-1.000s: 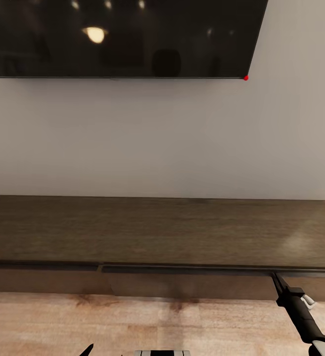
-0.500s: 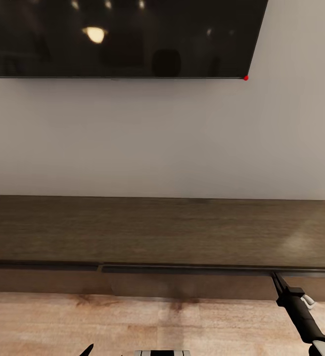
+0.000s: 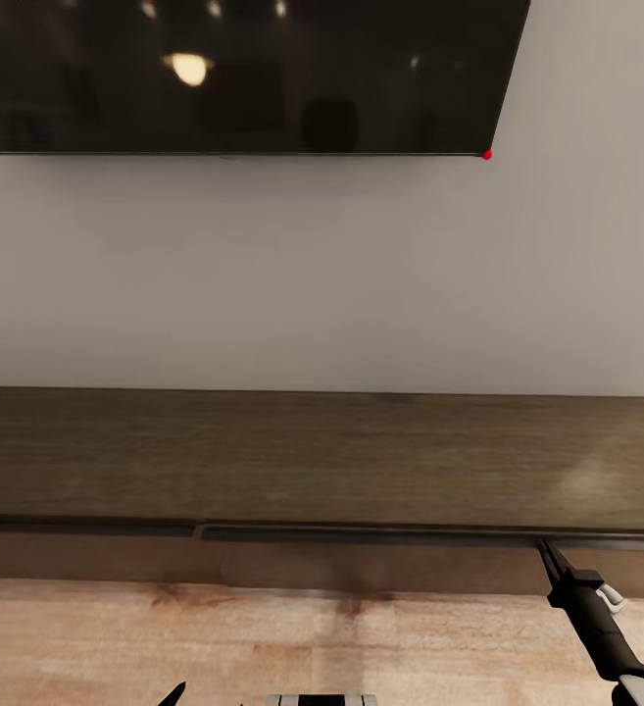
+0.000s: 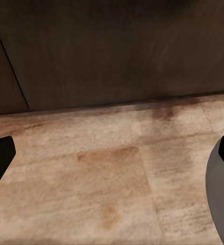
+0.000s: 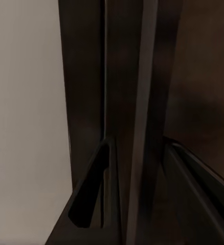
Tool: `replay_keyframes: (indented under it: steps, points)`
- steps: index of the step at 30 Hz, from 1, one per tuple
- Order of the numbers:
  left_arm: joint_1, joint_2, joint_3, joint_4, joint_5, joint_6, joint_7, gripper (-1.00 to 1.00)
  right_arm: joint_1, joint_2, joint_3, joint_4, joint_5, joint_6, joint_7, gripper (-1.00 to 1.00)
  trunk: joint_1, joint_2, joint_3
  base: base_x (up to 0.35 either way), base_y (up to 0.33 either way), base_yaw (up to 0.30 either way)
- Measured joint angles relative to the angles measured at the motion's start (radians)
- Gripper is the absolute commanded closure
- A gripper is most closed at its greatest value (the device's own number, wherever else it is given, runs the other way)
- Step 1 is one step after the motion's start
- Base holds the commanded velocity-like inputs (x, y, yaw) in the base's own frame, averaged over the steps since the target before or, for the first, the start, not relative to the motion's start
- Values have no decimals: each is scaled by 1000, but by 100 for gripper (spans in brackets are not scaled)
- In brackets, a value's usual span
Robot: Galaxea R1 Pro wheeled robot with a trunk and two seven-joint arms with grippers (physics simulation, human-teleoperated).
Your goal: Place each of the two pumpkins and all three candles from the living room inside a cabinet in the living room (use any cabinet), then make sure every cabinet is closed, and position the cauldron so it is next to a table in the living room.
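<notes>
The left claw hangs spread wide over bare wooden floor just before the cabinet front. To its right, the right claw reaches the cabinet's top front edge (fingers either side of a panel edge, grip unclear).

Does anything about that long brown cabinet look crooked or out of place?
Yes: on the long dark-brown wooden cabinet, the middle front panel stands slightly proud of its neighbours, as if ajar. The right end effector sits at that panel's edge.
</notes>
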Motion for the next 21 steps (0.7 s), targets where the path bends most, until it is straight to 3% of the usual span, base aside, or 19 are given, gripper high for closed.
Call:
replay_keyframes:
  steps: [21]
  points:
    - [0,0,0,3,0,0,0,-100,0,0,-2,0,-3,1,0,100,0,0,0,-27,0,0]
